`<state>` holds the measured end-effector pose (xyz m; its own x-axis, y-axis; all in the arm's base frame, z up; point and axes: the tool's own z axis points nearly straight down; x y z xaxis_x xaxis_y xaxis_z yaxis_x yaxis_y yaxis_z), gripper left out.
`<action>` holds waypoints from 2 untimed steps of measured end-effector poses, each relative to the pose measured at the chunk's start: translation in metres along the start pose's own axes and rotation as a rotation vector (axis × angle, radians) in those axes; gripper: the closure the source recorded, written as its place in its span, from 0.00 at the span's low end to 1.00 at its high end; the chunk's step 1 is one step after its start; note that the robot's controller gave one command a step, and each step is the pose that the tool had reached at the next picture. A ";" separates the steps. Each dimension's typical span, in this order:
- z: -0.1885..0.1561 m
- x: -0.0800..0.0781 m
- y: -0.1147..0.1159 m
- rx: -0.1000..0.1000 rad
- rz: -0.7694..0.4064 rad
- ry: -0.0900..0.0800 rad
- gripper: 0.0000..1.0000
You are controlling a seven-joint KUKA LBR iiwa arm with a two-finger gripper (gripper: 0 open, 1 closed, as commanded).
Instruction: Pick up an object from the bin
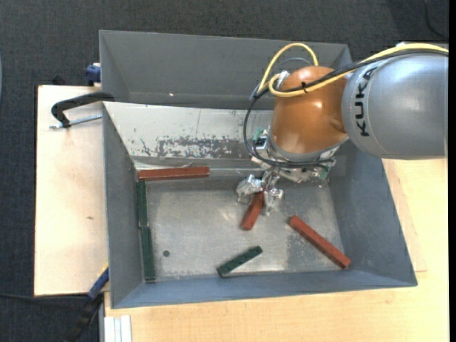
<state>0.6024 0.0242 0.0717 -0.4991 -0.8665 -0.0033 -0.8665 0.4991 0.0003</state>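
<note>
Short dark-green flat bar [239, 261] near centre of grey metal bin [370, 212], long red bar [318, 241] right, two short green bars end to end along left wall, short red-brown bar [250, 216] at centre, its far end clamped between closed fingers [265, 189], long red-brown bar [173, 173] far left.

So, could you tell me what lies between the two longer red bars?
The camera view shows a short reddish-brown bar there, its upper end at the hand.

1 camera looks down obliquely into the bin [214, 70] from above.
</note>
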 end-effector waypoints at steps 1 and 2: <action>-0.005 0.000 0.001 -0.002 0.001 0.001 1.00; -0.020 0.000 0.001 -0.002 0.000 0.001 1.00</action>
<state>0.6011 0.0248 0.0917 -0.4992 -0.8665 -0.0019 -0.8665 0.4992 0.0027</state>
